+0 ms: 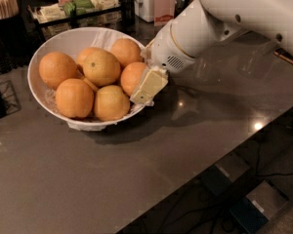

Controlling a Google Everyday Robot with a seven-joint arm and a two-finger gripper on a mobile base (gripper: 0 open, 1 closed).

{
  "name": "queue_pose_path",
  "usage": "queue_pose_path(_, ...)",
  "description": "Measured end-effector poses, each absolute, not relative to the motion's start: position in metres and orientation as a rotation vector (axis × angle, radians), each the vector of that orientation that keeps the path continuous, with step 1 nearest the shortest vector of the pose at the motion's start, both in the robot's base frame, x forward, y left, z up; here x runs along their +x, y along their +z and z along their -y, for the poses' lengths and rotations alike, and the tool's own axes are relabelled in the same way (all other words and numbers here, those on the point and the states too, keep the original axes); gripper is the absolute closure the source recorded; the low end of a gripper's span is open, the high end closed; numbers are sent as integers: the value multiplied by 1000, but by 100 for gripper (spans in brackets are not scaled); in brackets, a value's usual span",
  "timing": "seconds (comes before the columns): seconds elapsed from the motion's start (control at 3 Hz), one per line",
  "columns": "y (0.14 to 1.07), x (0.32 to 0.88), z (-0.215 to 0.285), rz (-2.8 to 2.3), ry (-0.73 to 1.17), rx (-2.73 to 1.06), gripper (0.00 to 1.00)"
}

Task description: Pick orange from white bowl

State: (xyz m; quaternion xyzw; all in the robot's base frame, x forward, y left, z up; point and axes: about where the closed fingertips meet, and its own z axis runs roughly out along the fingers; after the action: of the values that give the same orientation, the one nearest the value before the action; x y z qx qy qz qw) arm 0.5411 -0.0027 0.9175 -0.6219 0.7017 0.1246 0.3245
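Observation:
A wide white bowl (44, 99) lined with crinkled paper stands on the dark table at the left and holds several oranges. The paler one with a dark stem dot (102, 68) lies on top in the middle. A deep-orange orange (132, 76) lies at the bowl's right side. My gripper (145, 87) reaches down over the bowl's right rim and lies against that orange's right side. The white arm (210, 23) comes in from the upper right and hides the gripper's far side.
A dark tray with packets (75, 9) and a white appliance (149, 1) stand behind the bowl. A cup of wooden sticks (4, 4) is at the far left. The table's front edge (185, 179) runs diagonally, with floor and cables beyond it.

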Motion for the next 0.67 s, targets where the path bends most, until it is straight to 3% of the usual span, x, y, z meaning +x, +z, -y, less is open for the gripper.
queue_pose_path(0.67,903,553,7,-1853,343,-1641,26)
